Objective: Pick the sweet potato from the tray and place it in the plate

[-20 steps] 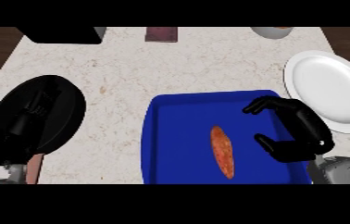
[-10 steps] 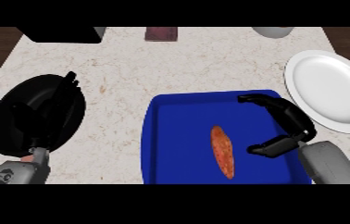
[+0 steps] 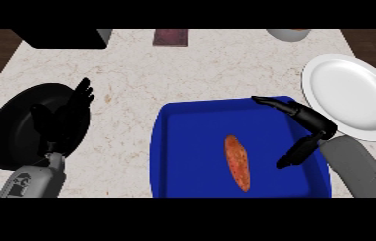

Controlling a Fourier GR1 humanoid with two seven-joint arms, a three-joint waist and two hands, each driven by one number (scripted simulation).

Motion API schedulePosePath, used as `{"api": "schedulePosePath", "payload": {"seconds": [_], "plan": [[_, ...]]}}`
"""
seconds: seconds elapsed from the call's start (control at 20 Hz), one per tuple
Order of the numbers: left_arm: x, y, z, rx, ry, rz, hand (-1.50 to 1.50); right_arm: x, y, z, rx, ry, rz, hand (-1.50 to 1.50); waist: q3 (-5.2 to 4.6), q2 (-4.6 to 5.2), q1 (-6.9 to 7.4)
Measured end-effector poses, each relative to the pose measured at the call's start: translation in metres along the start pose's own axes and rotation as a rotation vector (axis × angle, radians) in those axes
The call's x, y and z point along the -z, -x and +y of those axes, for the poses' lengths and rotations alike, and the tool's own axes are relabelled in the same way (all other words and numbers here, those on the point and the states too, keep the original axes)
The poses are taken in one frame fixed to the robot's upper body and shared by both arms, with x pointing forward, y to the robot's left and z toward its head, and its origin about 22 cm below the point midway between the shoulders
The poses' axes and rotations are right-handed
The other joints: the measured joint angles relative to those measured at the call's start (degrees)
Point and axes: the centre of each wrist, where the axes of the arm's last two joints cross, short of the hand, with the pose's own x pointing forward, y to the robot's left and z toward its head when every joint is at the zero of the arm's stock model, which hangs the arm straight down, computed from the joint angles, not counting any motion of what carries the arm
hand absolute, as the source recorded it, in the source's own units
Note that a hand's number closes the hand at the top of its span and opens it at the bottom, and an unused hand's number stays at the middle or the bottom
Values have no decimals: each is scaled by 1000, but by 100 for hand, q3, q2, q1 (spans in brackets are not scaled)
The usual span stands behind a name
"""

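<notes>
An orange sweet potato [image 3: 236, 162] lies lengthwise in the middle of the blue tray [image 3: 183, 150]. My right hand [image 3: 312, 126] hovers over the tray's right side, open, fingers stretched toward the tray's far edge and thumb pointing down toward the sweet potato, a short gap away from it. The white plate [image 3: 343, 93] sits just right of the tray, behind that hand. At the left, my left hand [image 3: 67, 116] rests open with fingers up, over a black pan.
A black pan [image 3: 26, 125] fills the left side of the counter. Along the far edge stand a black box [image 3: 62, 37], a small dark red item [image 3: 169, 37] and a grey bowl [image 3: 288, 34]. Bare counter lies between pan and tray.
My right hand has opened wider and shifted slightly up and left over the tray. My left hand has risen over the pan with fingers spread. The sweet potato has stayed put.
</notes>
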Motion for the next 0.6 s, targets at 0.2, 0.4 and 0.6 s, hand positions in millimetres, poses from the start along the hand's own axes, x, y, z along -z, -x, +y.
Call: {"api": "schedulePosePath", "payload": {"seconds": [0.2, 0.4, 0.6], "plan": [[-1, 1, 3, -3, -5, 6, 0, 8, -12, -6, -53, -71, 19, -150, -3, -19, -35], [-1, -3, 7, -3, -6, 1, 0, 17, -22, -2, -100, -178, 66, -150, -5, -28, -49], [2, -1, 5, 1, -8, 8, 0, 23, -29, 9, -173, -258, 97, -150, -5, -31, -62]]}}
